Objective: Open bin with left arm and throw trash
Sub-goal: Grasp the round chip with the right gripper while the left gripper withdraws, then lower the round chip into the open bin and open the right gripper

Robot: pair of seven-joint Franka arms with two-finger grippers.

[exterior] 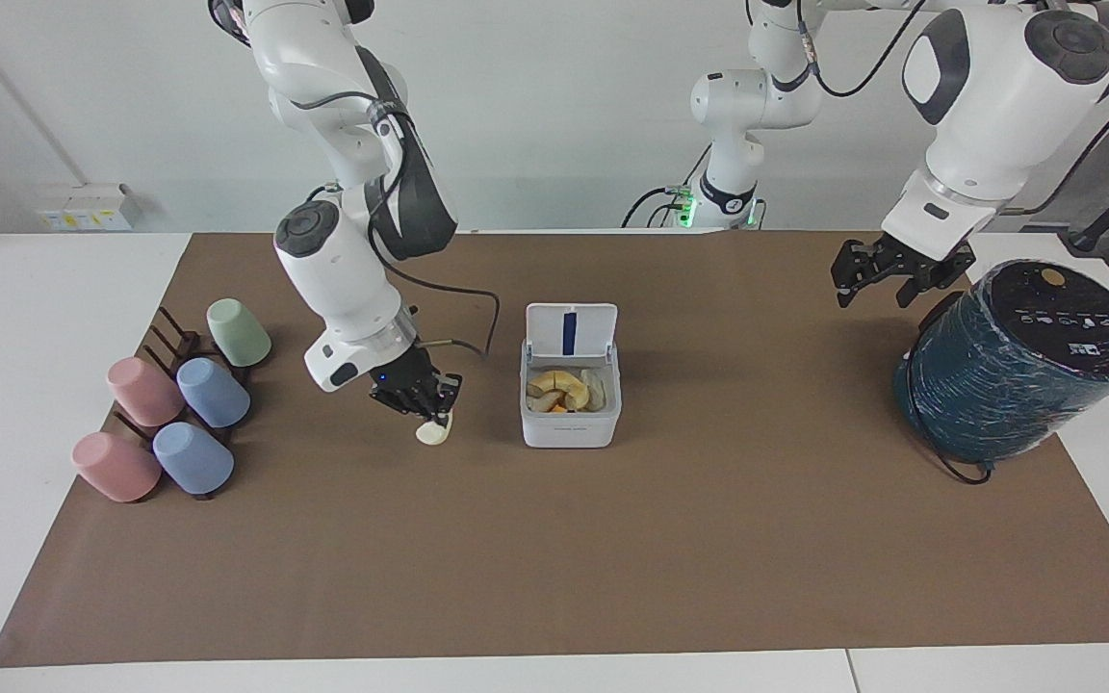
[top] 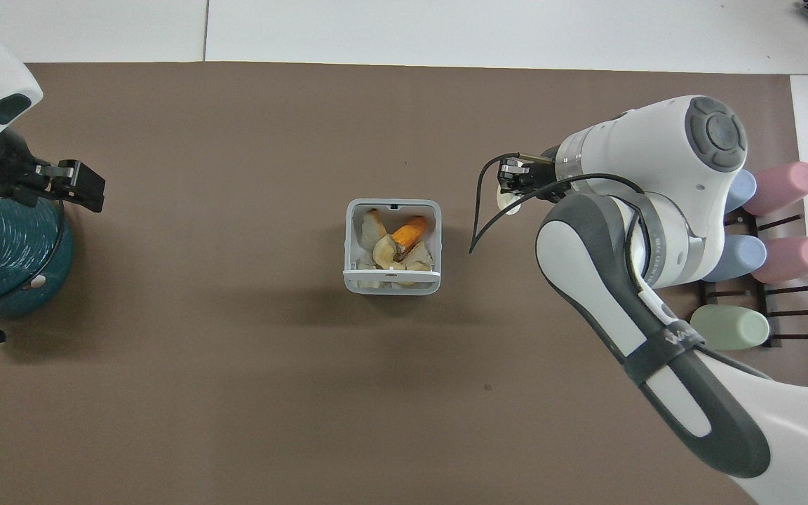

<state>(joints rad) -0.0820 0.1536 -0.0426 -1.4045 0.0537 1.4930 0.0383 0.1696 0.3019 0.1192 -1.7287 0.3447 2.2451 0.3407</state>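
Midtable: bin (exterior: 570,402) lid-up, scraps inside. Right gripper (exterior: 417,397) clamped on pale cream piece (exterior: 434,430), airborne beside bin. Left gripper (exterior: 900,273) spread, empty, near teal cylinder (exterior: 1017,364).

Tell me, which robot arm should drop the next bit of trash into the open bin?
Probably the right. The right gripper is shut on the pale cream piece, well above the mat beside the bin, whose lid stands open. The left gripper holds nothing, near the dark teal cylinder.
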